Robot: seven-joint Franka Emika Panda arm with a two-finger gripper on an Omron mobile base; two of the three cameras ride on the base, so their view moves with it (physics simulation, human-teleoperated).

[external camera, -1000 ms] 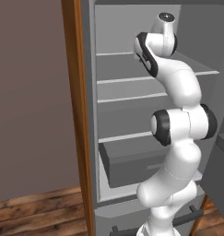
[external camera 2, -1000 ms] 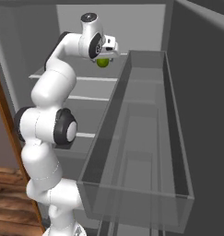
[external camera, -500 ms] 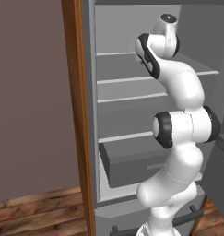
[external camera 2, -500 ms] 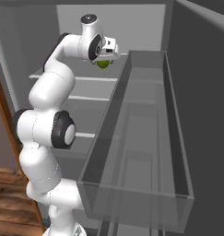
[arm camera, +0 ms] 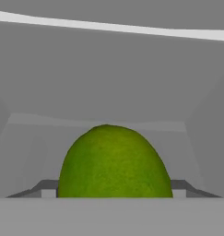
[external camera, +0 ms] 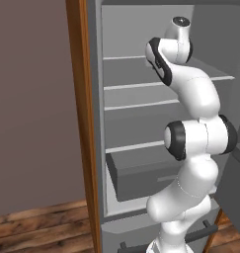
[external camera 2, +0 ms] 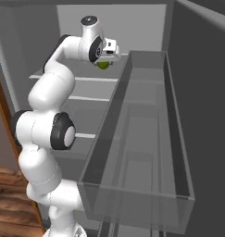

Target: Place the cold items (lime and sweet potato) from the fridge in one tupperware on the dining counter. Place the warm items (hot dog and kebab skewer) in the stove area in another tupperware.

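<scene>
Fridge interior with the door frame (external camera: 81,123) at left, wire shelves (external camera: 141,84) in the middle, and the white arm (external camera: 195,99) reaching up to the upper shelf at right. From the right base view, the gripper (external camera 2: 106,59) sits just over the lime (external camera 2: 103,65), beside the clear door bin (external camera 2: 141,139). The hand view shows the lime (arm camera: 114,161) centred between the two dark fingertips (arm camera: 45,188), which flank its widest part on either side; whether the pads already touch the fruit cannot be told, so the claw's state is uncertain. The lime rests on the fridge shelf, close to the camera. It is likely light, firm and smooth-skinned, and its rounded form may roll or slip; a hold across the middle, at the broadest girth, appears the safest.
</scene>
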